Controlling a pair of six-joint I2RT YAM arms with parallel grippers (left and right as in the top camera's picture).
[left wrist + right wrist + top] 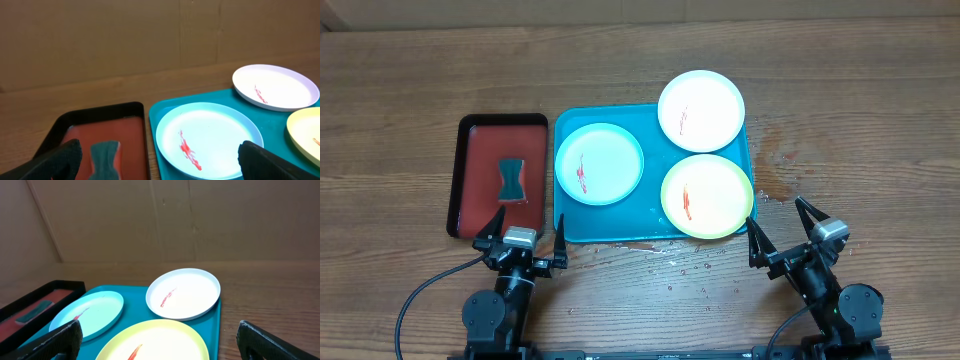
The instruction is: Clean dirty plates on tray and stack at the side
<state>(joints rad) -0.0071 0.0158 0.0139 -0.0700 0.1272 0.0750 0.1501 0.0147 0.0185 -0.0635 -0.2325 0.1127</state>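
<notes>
The turquoise tray (620, 222) lies mid-table and carries three plates. The pale blue plate (599, 163) is at its left, the white plate (701, 110) overhangs its far right corner, and the pale yellow plate (707, 196) sits near right. Each bears a red-orange smear. My left gripper (530, 222) stands open at the near edge, between the red tray and the turquoise tray, holding nothing. My right gripper (775, 212) is open just right of the yellow plate. The left wrist view shows the blue plate (210, 140) ahead; the right wrist view shows the yellow plate (160, 340) closest.
A dark red, black-rimmed tray (460, 180) lies left of the turquoise one, with a grey-green sponge (510, 180) on it. Water droplets (690, 265) dot the wood in front of the turquoise tray, and wet marks (780, 170) show to its right. Cardboard walls stand behind the table.
</notes>
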